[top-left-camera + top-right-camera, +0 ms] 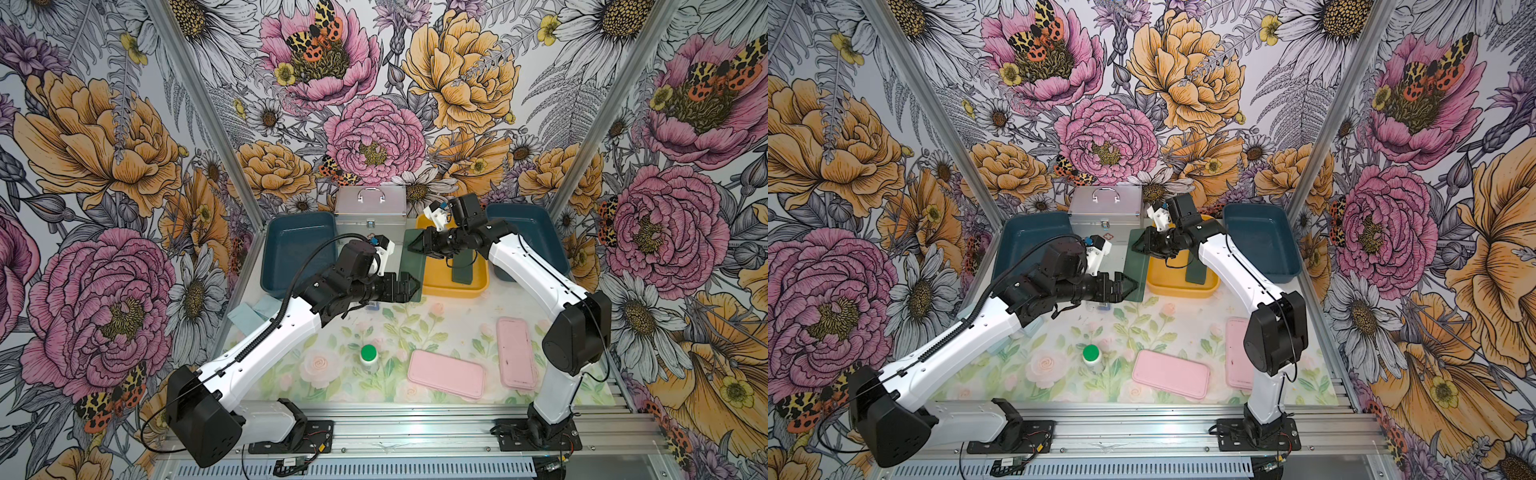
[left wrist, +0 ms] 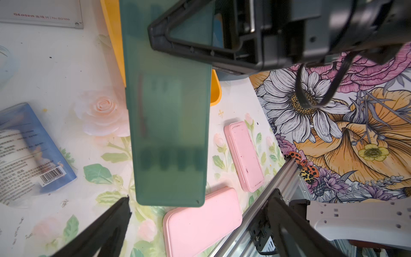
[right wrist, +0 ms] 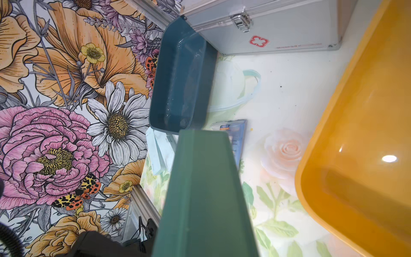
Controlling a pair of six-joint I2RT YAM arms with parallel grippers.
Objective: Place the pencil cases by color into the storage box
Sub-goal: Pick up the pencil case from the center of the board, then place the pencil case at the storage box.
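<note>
Left wrist view is showing the near ground first: one pink pencil case (image 2: 202, 224) and a second pink case (image 2: 243, 155) are lying flat on the flowered table (image 1: 415, 328), at about 5 and 4 o'clock in both top views. The green-capped bottle (image 1: 368, 355) is standing near 6 o'clock. Farther in, at mid-table, the left gripper (image 1: 411, 286) is holding its jaws spread wide about the near end of a dark green pencil case (image 1: 412, 266), gripping nothing. The right gripper (image 1: 415, 248) is clamping that case's far end, and the case seems to be hanging clear of the table, just beside the 9 o'clock rim of the yellow tray (image 1: 453, 293). A second dark green case (image 1: 463, 270) is lying inside that tray, so I am judging it to be green's place. Beyond, one blue tray (image 1: 291, 253) is sitting at 10 o'clock and another blue tray (image 1: 528, 232) at 2 o'clock, flanking a metal box (image 1: 370, 208) at 12. The left arm should be backing off toward 8 o'clock before the right moves. Because the grip is sitting at one end, the case may droop or swing, so it wants carrying slowly toward 3 o'clock, lowering beside its twin and releasing low.
</note>
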